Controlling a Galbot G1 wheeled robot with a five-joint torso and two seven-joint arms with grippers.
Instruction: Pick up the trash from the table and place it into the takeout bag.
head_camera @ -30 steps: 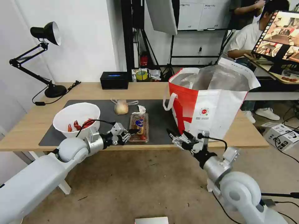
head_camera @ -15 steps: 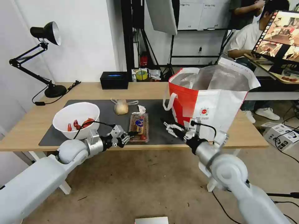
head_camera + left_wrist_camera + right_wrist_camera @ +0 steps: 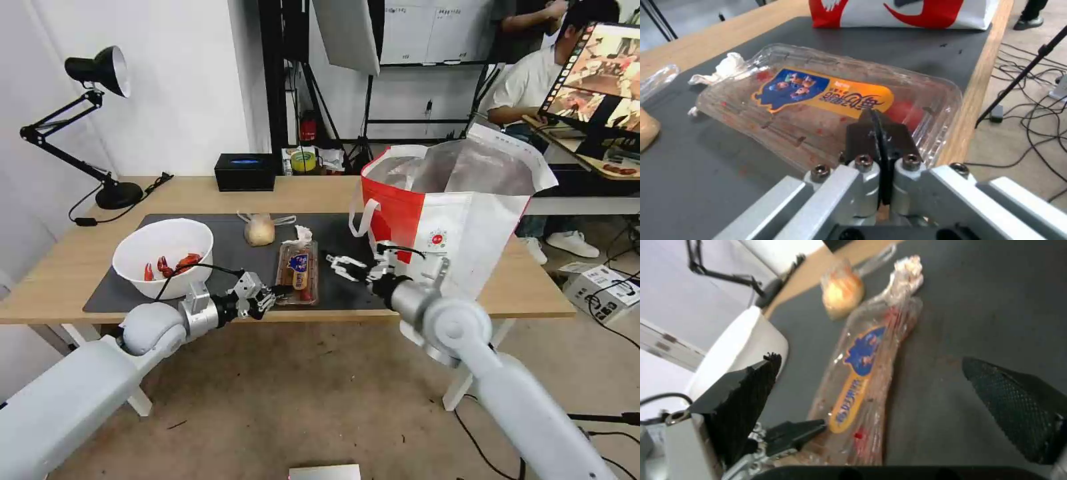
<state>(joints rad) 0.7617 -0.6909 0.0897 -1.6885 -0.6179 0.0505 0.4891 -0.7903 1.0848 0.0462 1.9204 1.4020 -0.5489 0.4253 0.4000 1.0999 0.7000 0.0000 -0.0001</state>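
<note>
On my table (image 3: 200, 193), the takeout bag (image 3: 460, 220) stands at my right end of the dark mat with its mouth open, and I judge the job barely begun, since all 4 pieces of trash lie on the mat: the bowl (image 3: 163, 257) of shells, the clear tray (image 3: 298, 272), the knotted bag (image 3: 259, 229) and the tissue (image 3: 302, 235). My left pincer (image 3: 880, 133) is pressed together at the tray's near end, touching it, though I cannot tell whether it pinches the rim. My right pincer (image 3: 339, 264) hovers spread wide just beside the tray, holding nothing.
</note>
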